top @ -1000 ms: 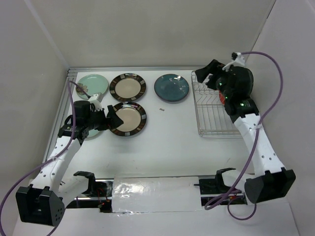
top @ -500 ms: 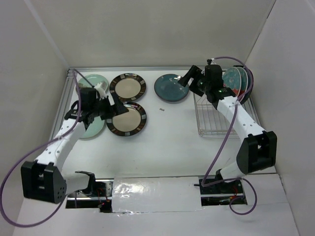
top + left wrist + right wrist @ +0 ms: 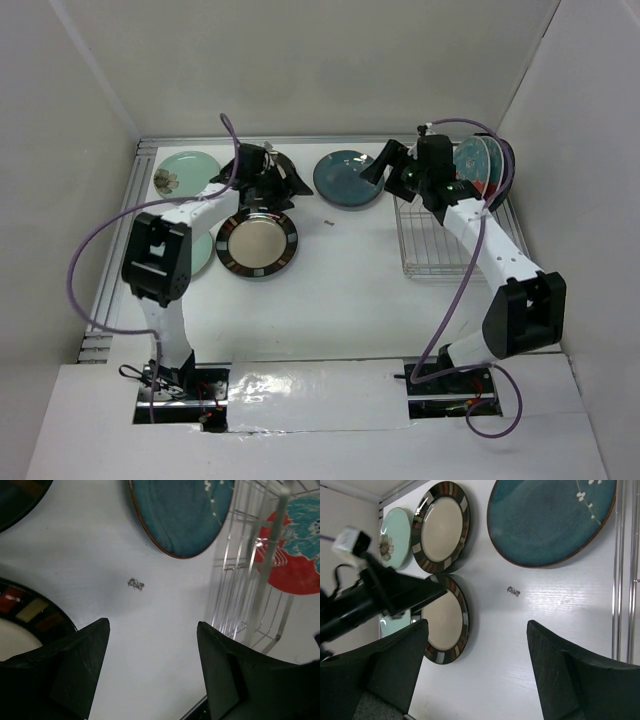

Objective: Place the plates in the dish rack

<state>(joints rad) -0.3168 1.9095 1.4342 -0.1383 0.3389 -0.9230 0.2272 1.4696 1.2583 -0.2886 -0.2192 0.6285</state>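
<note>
The silver wire dish rack (image 3: 440, 240) stands at the right, with red-and-teal plates (image 3: 478, 162) upright in its far end; one shows in the left wrist view (image 3: 295, 560). A dark teal plate (image 3: 348, 178) lies flat left of the rack. Two cream striped-rim plates lie flat, one far (image 3: 250, 190) and one near (image 3: 258, 243). Two mint-green plates (image 3: 183, 172) lie at the far left, the nearer one (image 3: 200, 250) partly hidden. My left gripper (image 3: 288, 180) is open and empty over the far cream plate. My right gripper (image 3: 385, 168) is open and empty between the teal plate and the rack.
A small dark speck (image 3: 328, 222) lies on the white table between the plates and the rack. White walls close in the back and both sides. A metal rail (image 3: 125, 230) runs along the left edge. The two grippers face each other across the teal plate.
My left arm has swung from the near-left plates out to the far cream plate. My right arm came down from above the rack to its left side, beside the teal plate.
</note>
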